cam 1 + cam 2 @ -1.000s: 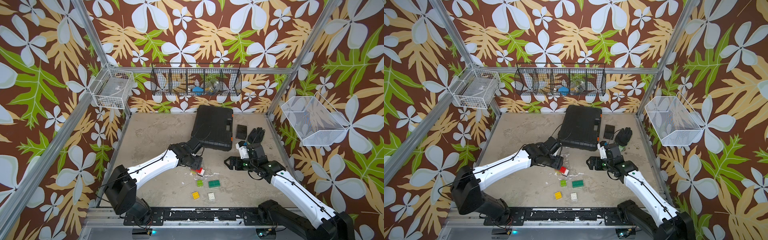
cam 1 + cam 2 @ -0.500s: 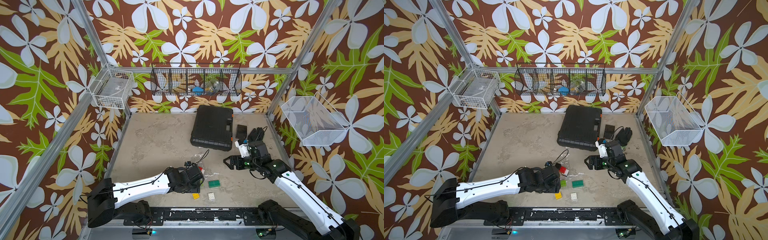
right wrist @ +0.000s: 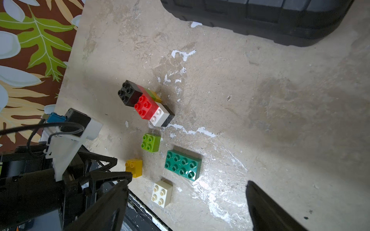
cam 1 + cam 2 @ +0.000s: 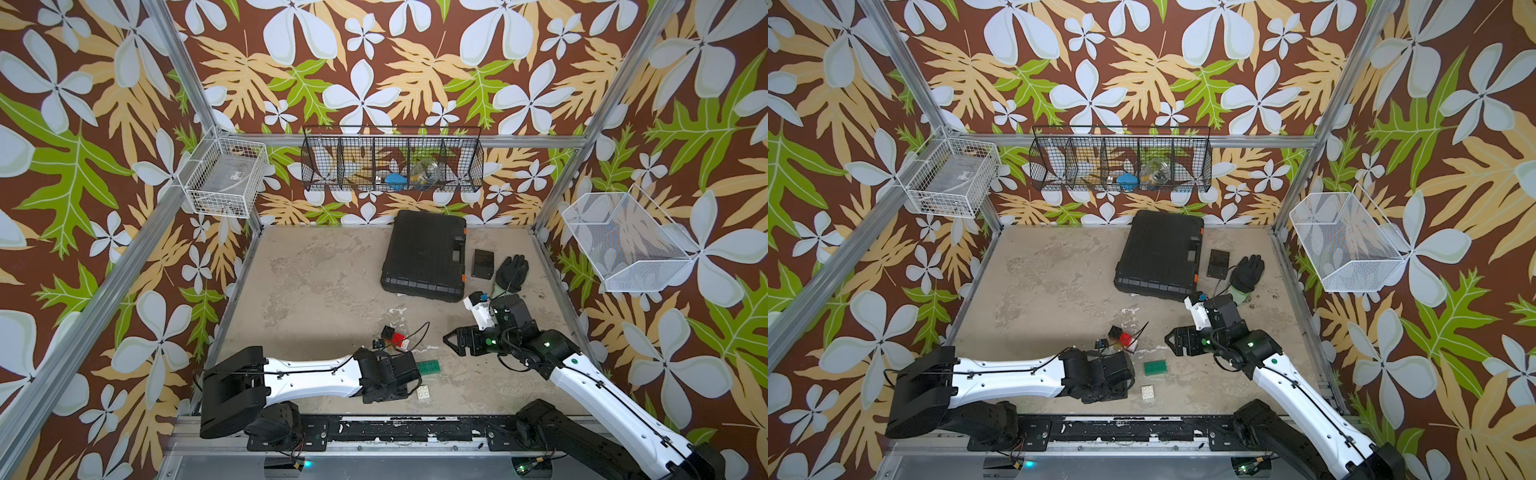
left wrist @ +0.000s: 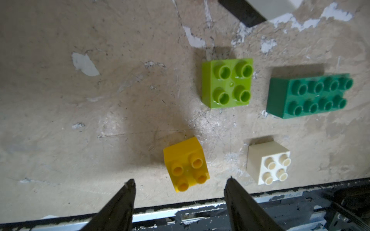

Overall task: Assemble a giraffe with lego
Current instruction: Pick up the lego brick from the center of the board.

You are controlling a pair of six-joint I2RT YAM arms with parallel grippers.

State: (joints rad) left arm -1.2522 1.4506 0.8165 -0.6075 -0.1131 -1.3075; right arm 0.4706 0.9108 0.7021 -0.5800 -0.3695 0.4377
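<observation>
Left end effector [image 5: 180, 183] spread, empty, just over the small yellow studded plastic brick [image 5: 186, 164] by the worktop [image 5: 80, 120] front edge. Lime green square brick [image 5: 227, 84], long dark green brick [image 5: 308, 96] and white square brick [image 5: 266, 162] sit loose beside it. Part-built giraffe stack [image 3: 147, 104] stands upright, nearer mid-worktop. Right end effector [image 4: 449, 343] spread, empty. Bricks likely light, rigid, slick: pinch flat sidewalls, not studs.
</observation>
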